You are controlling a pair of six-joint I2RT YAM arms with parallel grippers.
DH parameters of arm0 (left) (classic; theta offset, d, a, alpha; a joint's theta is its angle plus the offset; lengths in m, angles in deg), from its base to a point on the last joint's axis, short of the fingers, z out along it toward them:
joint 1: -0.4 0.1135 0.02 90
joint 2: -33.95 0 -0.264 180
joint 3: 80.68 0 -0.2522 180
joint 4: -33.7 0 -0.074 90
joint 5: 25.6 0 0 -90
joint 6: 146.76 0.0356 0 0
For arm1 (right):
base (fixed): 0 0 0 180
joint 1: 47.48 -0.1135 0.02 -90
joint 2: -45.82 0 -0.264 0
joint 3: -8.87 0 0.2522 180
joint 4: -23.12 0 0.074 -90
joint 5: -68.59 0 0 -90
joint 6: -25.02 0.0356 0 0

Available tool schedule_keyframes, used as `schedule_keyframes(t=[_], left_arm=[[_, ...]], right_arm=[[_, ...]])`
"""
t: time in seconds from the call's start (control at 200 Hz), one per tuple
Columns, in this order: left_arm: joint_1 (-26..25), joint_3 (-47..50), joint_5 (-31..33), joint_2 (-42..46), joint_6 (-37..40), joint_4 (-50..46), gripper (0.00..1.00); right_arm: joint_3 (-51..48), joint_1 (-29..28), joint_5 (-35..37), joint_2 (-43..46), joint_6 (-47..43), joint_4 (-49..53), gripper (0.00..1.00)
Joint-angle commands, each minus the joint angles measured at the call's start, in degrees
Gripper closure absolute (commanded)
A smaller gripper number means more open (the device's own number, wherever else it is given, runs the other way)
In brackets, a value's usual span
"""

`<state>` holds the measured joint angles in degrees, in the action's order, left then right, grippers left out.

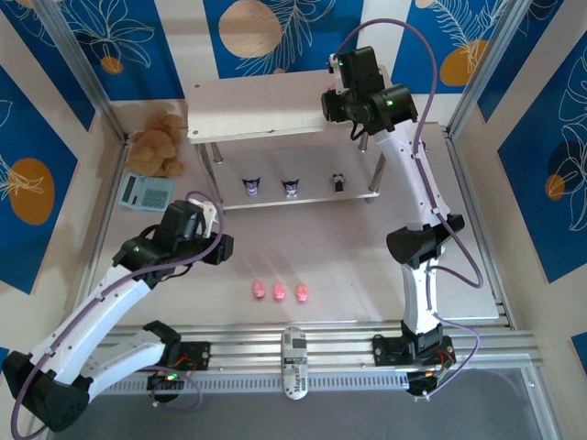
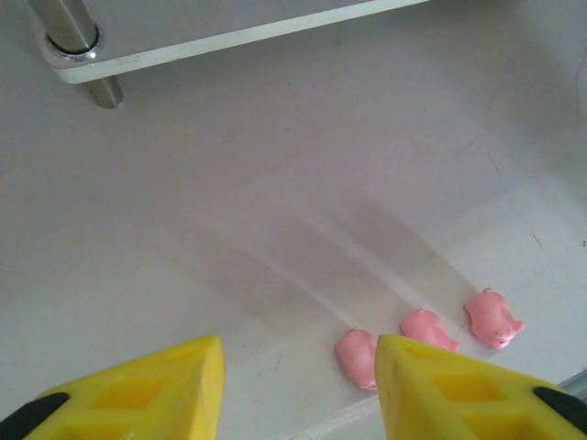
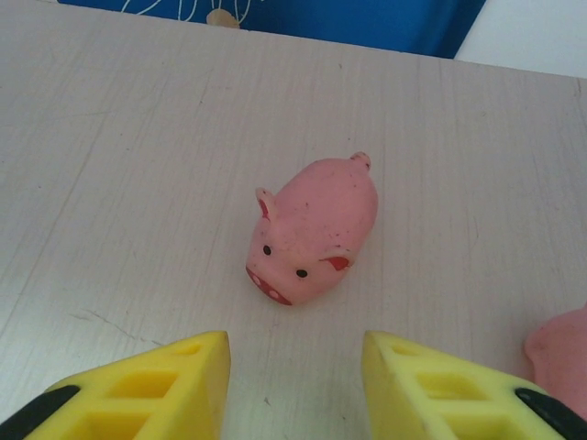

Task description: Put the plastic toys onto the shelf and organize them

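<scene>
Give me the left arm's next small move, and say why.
Probably shift the left jaws sideways, toward the right of the wrist view, and lower them to straddle the nearest pink pig. They stand open, but that pig lies on the table off-centre, partly behind one yellow finger, not in the gap.

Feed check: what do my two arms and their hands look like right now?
Both the left arm and right arm have white links, black joint housings with small green lights, and a looping purple cable. The left hand and right hand carry yellow fingers with rectangular recesses.
</scene>
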<state>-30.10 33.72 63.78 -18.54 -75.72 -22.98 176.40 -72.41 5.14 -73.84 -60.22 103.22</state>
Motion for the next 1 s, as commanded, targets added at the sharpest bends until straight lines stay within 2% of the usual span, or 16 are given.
schedule_keyframes(t=[0.0,0.07,0.33,0.995], left_arm=[[0.9,0.5,-0.9,1.0,1.2,-0.8,0.52],[1.0,0.5,-0.9,1.0,1.2,-0.8,0.52],[2.1,-0.4,-0.5,1.7,1.8,-1.0,0.52],[3.6,-0.3,-0.8,2.9,2.3,-2.5,0.52]], right_arm=[[1.5,0.2,-1.3,-1.3,-0.7,-1.7,0.56],[1.7,0.2,-1.5,-1.3,-0.4,-2.0,0.54],[3.4,-0.3,-0.6,-1.2,2.3,-5.6,0.33],[4.4,0.3,0.1,-4.8,5.2,-6.3,0.40]])
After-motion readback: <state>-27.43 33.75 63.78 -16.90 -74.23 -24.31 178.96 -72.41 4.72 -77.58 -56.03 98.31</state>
